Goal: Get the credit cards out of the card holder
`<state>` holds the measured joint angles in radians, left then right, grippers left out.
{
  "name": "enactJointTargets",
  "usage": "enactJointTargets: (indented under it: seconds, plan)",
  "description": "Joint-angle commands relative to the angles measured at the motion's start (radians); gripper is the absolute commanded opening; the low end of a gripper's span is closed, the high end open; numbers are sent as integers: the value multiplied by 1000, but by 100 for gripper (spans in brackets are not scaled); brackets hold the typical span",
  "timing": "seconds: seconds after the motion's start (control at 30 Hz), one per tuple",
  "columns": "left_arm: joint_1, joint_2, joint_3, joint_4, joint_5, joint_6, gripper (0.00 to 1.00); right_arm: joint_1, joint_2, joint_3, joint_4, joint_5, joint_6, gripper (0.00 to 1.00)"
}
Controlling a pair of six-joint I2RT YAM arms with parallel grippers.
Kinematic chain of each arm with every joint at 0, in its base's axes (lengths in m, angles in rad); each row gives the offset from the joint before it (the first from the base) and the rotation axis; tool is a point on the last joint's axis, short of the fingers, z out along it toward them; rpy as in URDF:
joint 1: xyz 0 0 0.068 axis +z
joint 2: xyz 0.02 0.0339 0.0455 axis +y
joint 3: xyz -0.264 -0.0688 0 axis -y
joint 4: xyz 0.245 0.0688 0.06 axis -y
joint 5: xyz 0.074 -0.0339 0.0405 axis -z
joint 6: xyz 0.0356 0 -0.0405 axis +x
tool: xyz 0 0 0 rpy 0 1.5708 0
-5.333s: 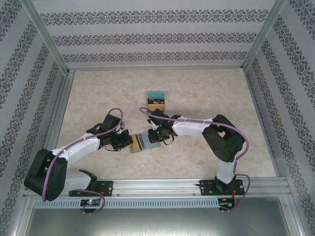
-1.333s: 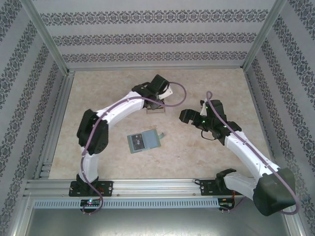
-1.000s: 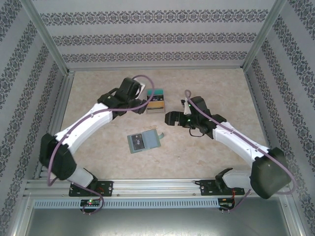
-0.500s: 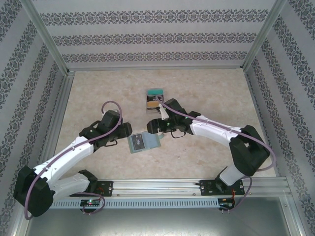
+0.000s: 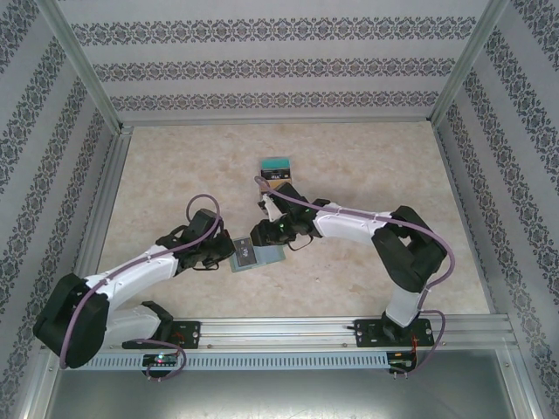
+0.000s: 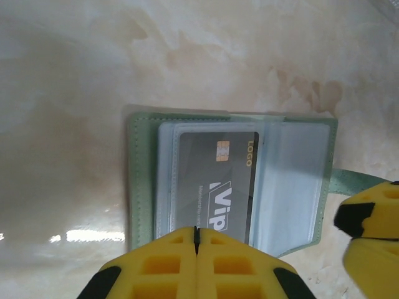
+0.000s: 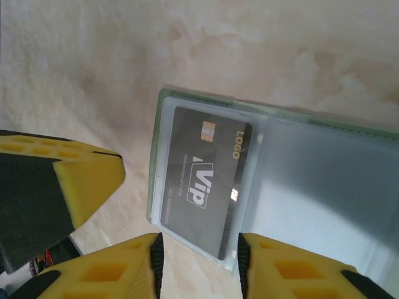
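Observation:
The card holder (image 5: 247, 256) lies open on the table, grey-green with clear pockets (image 6: 140, 180) (image 7: 324, 187). A black credit card (image 6: 218, 180) (image 7: 206, 180) with pale "Vip" print sits in its left pocket. My left gripper (image 5: 229, 252) (image 6: 196, 237) is shut, its tips at the holder's edge with nothing seen between them. My right gripper (image 5: 263, 236) (image 7: 197, 265) is open, its jaws a card's width apart, either side of the black card's near end. Teal and orange-brown credit cards (image 5: 277, 171) stand at the back.
A clear upright stand (image 5: 277, 182) holds those cards behind the holder. The holder's tab (image 6: 349, 182) sticks out on the right. Patterned walls and metal rails (image 5: 288, 327) close in the table. Each gripper's yellow fingers (image 6: 374, 218) (image 7: 81, 180) show in the other's view.
Both arms swung back to the card holder. The left gripper is shut and the right jaws have narrowed around the black card's end.

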<state>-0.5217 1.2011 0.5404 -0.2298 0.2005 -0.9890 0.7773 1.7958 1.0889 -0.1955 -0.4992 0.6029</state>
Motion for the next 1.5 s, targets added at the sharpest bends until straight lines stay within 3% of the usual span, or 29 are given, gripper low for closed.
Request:
enactJointTargets:
  seconds: [0.0,0.43,1.3,1.47]
  plan:
    - [9,34,-1,52,25,-7,0,14,37,34,2,-35,21,37]
    - [9,133,-27,25,30,1,0,20,120,76,-29,-57,34,24]
    - [5,186,-13,-3,46,15,0,20,189,97,-41,-96,51,20]
    - [1,189,-13,-3,47,13,0,20,188,93,-38,-98,54,8]
